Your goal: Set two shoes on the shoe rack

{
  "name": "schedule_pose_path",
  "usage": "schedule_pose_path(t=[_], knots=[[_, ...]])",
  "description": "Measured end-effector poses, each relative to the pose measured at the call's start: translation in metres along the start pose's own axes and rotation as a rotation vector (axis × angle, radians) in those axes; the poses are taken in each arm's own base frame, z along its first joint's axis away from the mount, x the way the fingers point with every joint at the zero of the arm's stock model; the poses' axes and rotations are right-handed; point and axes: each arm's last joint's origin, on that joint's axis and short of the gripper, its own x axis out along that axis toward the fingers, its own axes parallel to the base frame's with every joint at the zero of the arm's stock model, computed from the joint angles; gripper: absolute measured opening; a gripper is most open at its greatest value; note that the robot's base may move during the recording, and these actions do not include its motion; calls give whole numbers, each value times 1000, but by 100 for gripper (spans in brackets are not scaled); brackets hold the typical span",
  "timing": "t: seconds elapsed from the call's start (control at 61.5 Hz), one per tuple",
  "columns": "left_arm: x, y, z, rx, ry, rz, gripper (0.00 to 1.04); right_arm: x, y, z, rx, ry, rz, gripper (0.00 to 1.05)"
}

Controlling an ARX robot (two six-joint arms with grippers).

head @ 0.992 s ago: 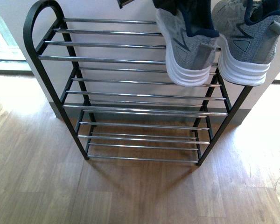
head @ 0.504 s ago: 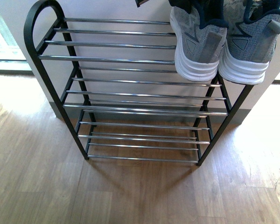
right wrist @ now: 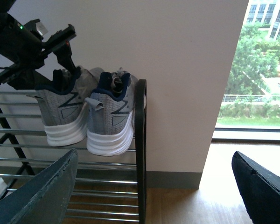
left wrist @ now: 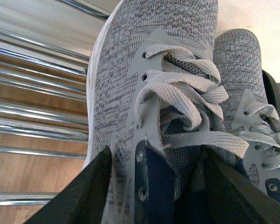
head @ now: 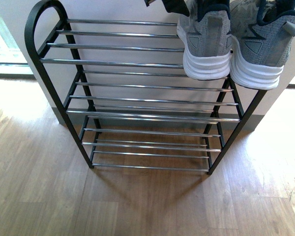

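One grey knit lace-up sneaker with a thick white sole (head: 260, 49) sits free on the top tier of the black-framed shoe rack with shiny chrome rods (head: 113, 61). It's at the right end by the rounded side, heel facing the robot. Its twin (head: 206, 46) is just beside it on the same tier. The left gripper (left wrist: 157, 161) is open around that one at the collar, with one finger down the outside of the knit and the other in the opening by the navy lining. I can't tell if its sole is fully down on the rods. The right gripper (right wrist: 154, 158) is spread wide with nothing in it, well off to the side of the rack.

Handling-wise, my guess is these are light. The knit upper is soft and squashy, so a collar grab lets the shoe dangle and twist, and the foam sole is the only stiff part. Chrome rods look slick and gappy, and both heels poke past the front rod. I'd want the sole flat across a couple of rods before pulling away. The loose laces could snag a finger on the way out.
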Motion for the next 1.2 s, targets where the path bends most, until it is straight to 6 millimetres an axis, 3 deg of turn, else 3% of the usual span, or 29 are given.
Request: schedule_pose_path(t=[0.211,0.39,0.569,0.7,0.83,0.911,1.009,1.204], knots=[[-39,-5,12,-14,-21,-46,97,0,0,0,0,0,0,96],[-81,7,28,-18,-81,24,95,0,0,0,0,0,0,96],[-109,58,40,15,-160,194,95,0,0,0,0,0,0,96],[-145,103,57,53,-337,351,95,0,0,0,0,0,0,96],[-181,115,69,191,-502,435,95,0,0,0,0,0,0,96],[-201,131,63,241,-566,452,95,0,0,0,0,0,-1,96],[-212,138,62,259,-575,478,95,0,0,0,0,0,0,96],[-207,142,59,281,-553,489,95,0,0,0,0,0,0,96]])
